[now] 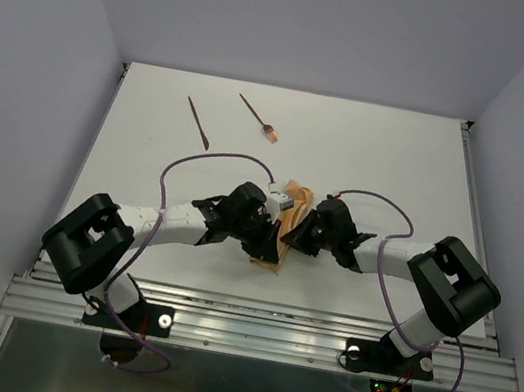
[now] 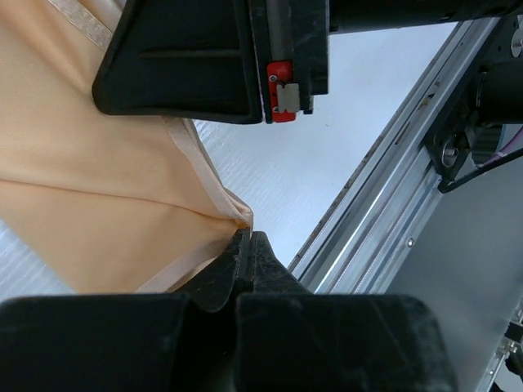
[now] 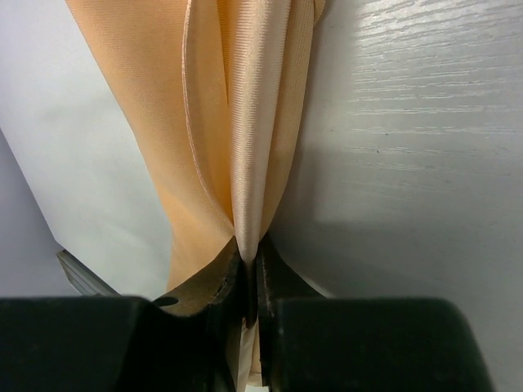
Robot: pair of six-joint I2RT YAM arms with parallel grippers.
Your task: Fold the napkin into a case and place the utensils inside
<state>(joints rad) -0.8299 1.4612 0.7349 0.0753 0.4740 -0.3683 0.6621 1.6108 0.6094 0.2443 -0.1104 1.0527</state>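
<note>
While left hand (image 2: 247,245) and right hand (image 3: 248,261) clamp one napkin (image 3: 245,122), two utensils (image 1: 198,123) lie beyond.

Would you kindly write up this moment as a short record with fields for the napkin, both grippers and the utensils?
left gripper: shut, pinching a corner of the napkin
right gripper: shut on gathered napkin folds
napkin: bunched between the two grippers, not yet a case
forked utensil: lying on the table, far side, apart from napkin
plain utensil: left of the forked one, not touching it
</note>
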